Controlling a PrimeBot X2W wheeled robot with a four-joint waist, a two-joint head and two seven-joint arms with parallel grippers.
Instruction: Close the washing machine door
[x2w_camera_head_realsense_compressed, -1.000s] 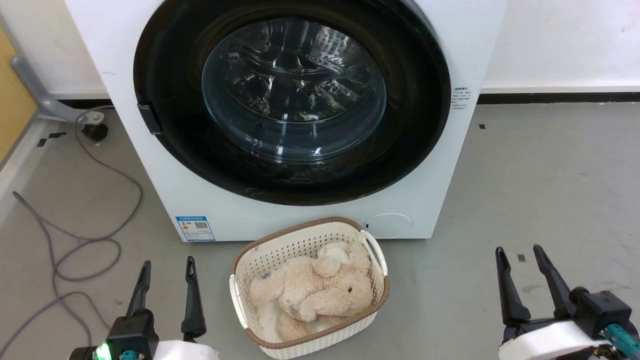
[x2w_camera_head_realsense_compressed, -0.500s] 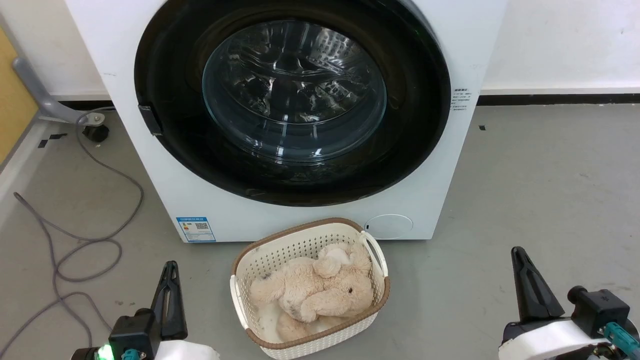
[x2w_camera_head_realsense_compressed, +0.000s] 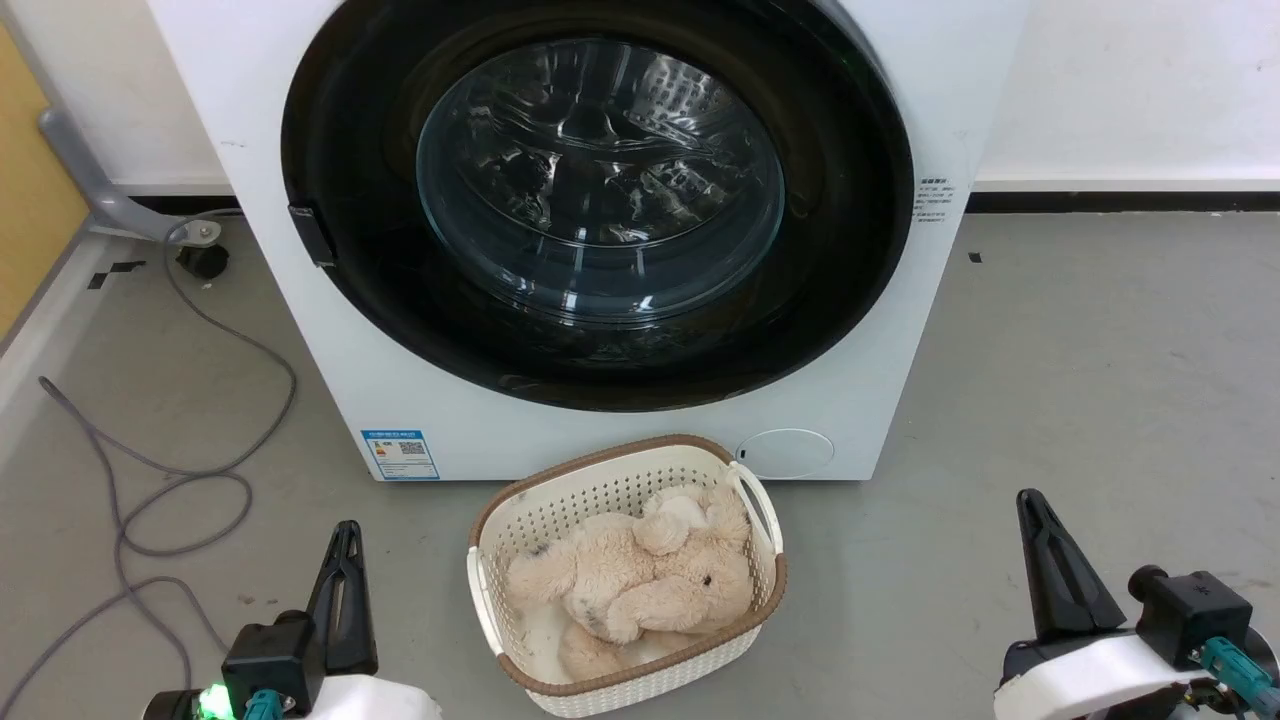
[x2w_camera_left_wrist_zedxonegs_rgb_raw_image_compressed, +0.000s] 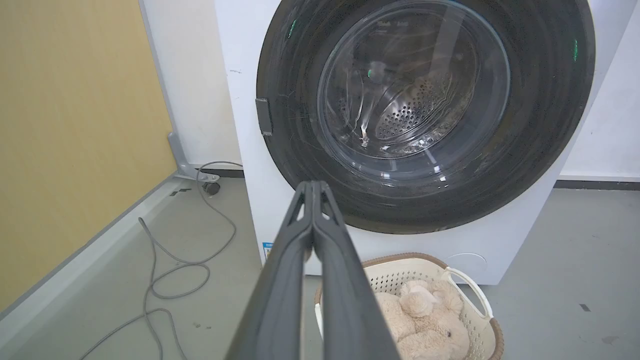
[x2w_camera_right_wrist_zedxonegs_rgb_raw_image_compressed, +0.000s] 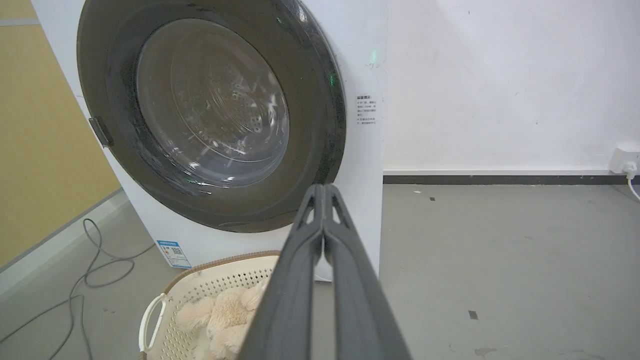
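In the last second both claws have gone from spread to pressed together. The left claw (x2w_camera_head_realsense_compressed: 346, 540) and right claw (x2w_camera_head_realsense_compressed: 1036, 520) each hold their 2 fingers tip to tip on nothing, low over the floor. Ahead of them and higher, roughly midway between the 2, the washing machine door (x2w_camera_head_realsense_compressed: 600, 200) looks flush against the white washing machine (x2w_camera_head_realsense_compressed: 300, 340). Neither claw touches it, so the closing seems done and the arms parked. The basket (x2w_camera_head_realsense_compressed: 480, 560) sits between the claws.

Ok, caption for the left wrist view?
Left jaws shut, pointing at the closed washing machine door, laundry basket below.
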